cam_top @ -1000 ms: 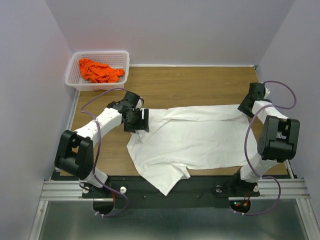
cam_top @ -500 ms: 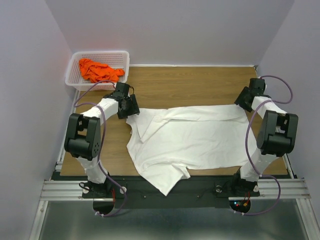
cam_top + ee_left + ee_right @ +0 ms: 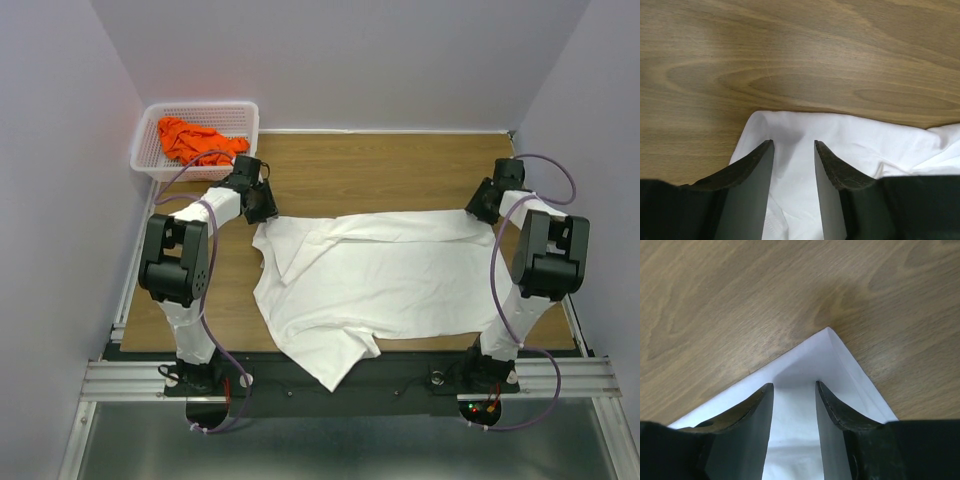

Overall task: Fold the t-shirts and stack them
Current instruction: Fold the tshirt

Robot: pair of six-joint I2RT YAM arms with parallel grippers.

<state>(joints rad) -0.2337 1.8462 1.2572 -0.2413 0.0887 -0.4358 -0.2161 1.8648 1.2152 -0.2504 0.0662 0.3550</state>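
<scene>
A large white t-shirt (image 3: 380, 275) lies spread across the wooden table, its near part hanging over the front edge. My left gripper (image 3: 262, 207) sits at the shirt's far left corner. In the left wrist view its jaws stand apart (image 3: 793, 144) over the white cloth (image 3: 840, 135), which lies flat beneath them. At the far right corner is my right gripper (image 3: 478, 208), also with a gap between its jaws (image 3: 794, 385), straddling the pointed cloth corner (image 3: 825, 355). The orange t-shirt (image 3: 195, 142) lies crumpled in the basket.
A white mesh basket (image 3: 200, 106) stands at the table's far left corner, close behind my left gripper. Grey walls close in the table on three sides. Bare wood (image 3: 380, 170) stretches behind the white shirt.
My left arm has swung away from the shirt's left side to its far left corner, and its jaws have narrowed. My right gripper has shifted slightly onto the far right corner.
</scene>
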